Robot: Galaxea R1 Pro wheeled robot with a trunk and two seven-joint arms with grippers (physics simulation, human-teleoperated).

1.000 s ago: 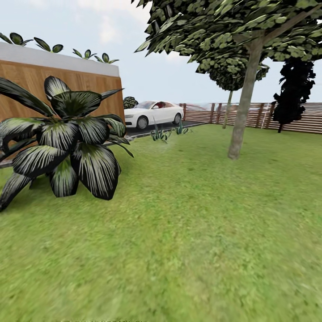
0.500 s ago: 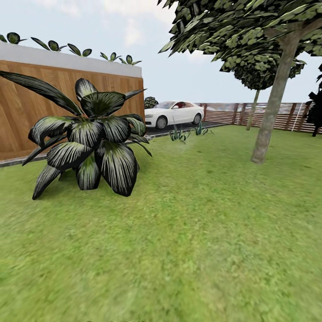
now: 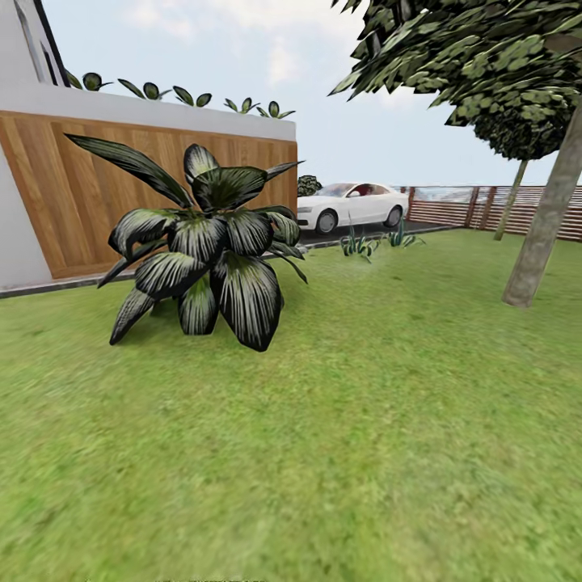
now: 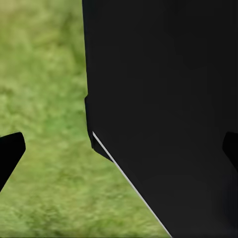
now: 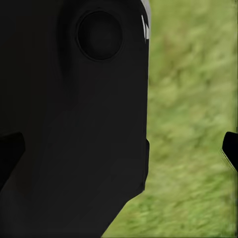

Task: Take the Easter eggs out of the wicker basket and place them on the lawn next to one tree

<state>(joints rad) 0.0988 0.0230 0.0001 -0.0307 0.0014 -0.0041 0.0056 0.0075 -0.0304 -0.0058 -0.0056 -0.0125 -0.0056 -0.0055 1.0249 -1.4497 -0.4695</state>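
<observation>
Lawn (image 3: pixel 364 453): mottled green grass across the whole foreground of the head view; no basket and no eggs lie on the stretch seen here, so their whereabouts cannot be told.

Wooden fence wall (image 3: pixel 121 194): brown boards under a pale cap carrying small potted leaves, bounding the lawn at the left.

Tree (image 3: pixel 543 242): slim pale trunk rising from the grass at the right edge, its dark speckled crown overhead. Judged a candidate spot for the eggs.

Broad-leaved shrub (image 3: pixel 206 250): dark striped leaves, rooted in the lawn just in front of the fence wall.

White car (image 3: pixel 352 206): parked on paving beyond the lawn, near a slatted fence (image 3: pixel 485 206).

Small spiky plants (image 3: pixel 360 242): at the lawn's far border, before the car.

Left gripper (image 4: pixel 121 148): dark fingertips at both sides of its wrist view, set wide apart, nothing between them but a black part of the robot's body and grass.

Right gripper (image 5: pixel 121 148): likewise wide apart and empty, hanging over grass beside the robot's body; arms judged tucked for travel.
</observation>
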